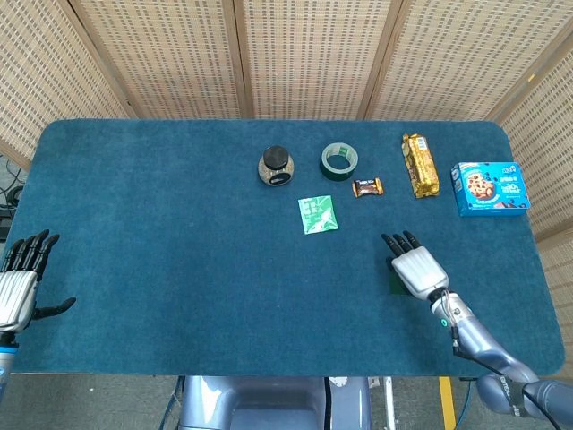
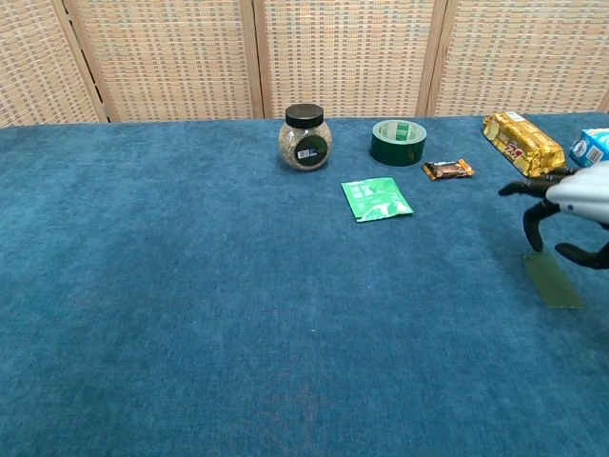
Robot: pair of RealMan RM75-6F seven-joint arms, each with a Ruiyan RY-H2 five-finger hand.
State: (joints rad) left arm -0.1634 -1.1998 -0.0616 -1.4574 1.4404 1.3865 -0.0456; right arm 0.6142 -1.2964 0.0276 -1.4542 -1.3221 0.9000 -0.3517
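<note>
Blue table cloth (image 1: 179, 251); my right hand (image 1: 414, 264) hovers, fingers spread, holding nothing, above dark green packet (image 2: 555, 279). Judging reach step; next: lower, pinch edge.

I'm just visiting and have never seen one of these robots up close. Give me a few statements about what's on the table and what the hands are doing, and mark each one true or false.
1. The right hand is above a flat dark green packet, holding nothing. True.
2. The jar lies tipped on its side. False: it stands upright with its black lid on top.
3. The green sachet lies nearer the robot than the roll of tape. True.
4. The left hand holds the small chocolate bar. False: that hand is empty at the table's left edge, far from it.
5. The blue cookie box sits between the jar and the tape. False: it is at the far right, beyond the long golden pack.
</note>
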